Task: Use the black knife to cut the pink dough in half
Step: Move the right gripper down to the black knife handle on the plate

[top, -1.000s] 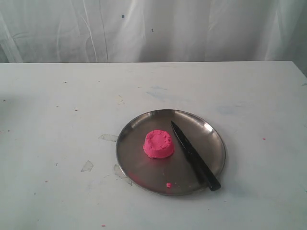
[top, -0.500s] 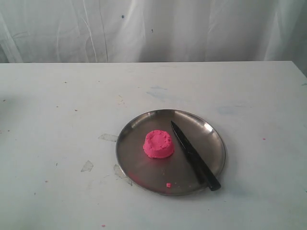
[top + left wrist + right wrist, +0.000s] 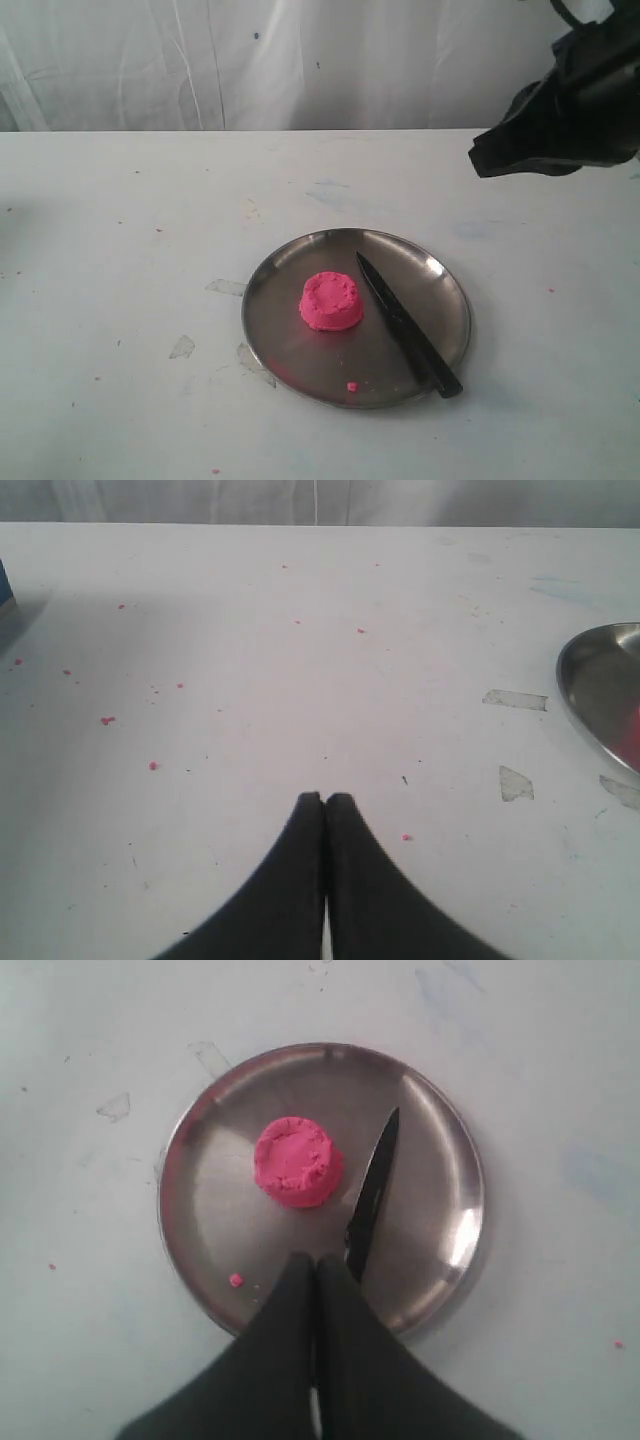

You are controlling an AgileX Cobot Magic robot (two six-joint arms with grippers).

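- A round steel plate [image 3: 440,1160] sits on a white table [image 3: 90,1040].
- The pink dough [image 3: 296,1161], one whole domed lump, lies on the plate.
- The black knife [image 3: 372,1192] lies flat just beside the dough, apart from it.
- A pink crumb [image 3: 236,1280] rests near the plate's rim.
- The right gripper [image 3: 316,1260] has its jaws pressed together, empty, and it hides the knife's handle end.

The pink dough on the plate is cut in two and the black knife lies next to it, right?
No. The pink dough is one whole lump, as the exterior view shows. It is on the plate, the black knife lying next to it.
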